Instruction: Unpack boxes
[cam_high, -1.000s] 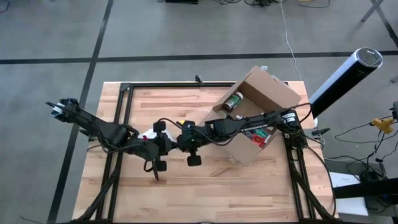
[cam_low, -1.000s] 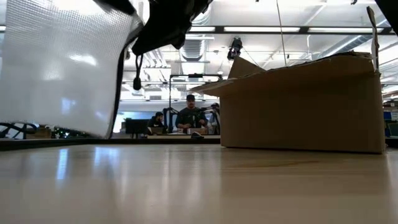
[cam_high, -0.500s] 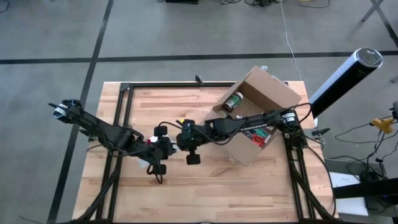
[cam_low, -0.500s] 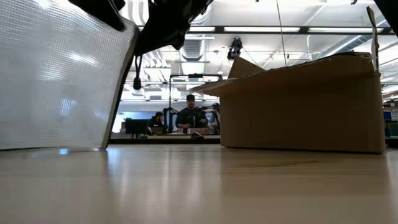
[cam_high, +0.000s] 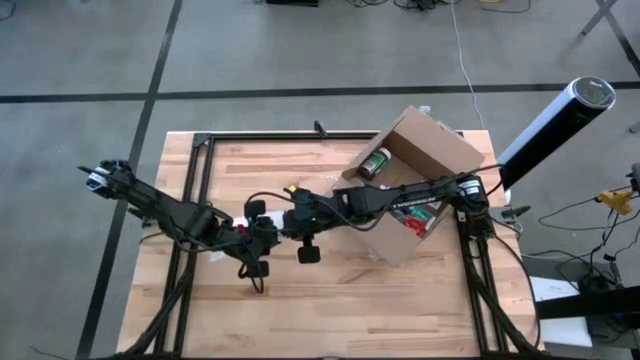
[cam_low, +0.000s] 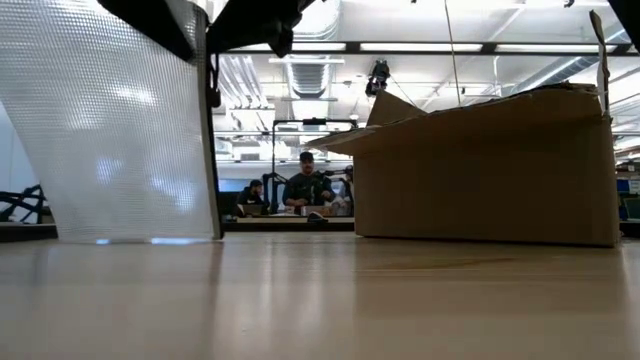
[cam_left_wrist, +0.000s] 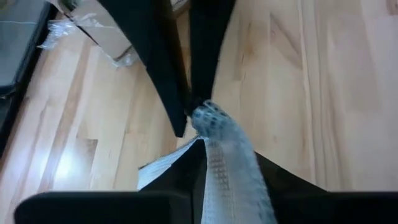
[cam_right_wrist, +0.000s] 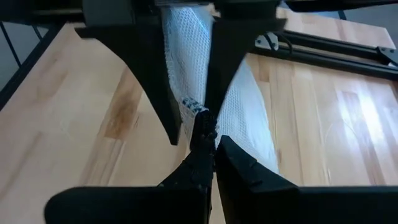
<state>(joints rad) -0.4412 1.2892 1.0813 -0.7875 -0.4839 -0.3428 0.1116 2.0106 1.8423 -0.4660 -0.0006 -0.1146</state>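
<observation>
The cardboard box (cam_high: 415, 185) lies angled on the table, opening facing up.

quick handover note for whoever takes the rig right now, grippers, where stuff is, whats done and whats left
Left gripper: slightly open around the mesh zip pouch, whose bottom edge rests on the table at mid-left.
Right gripper: shut on the pouch's top edge.
Cardboard box: open, at the table's far right; a green-labelled jar and red items are inside.
Done: pouch is out of the box.
Left: likely release the pouch, then take out the jar and the rest.
</observation>
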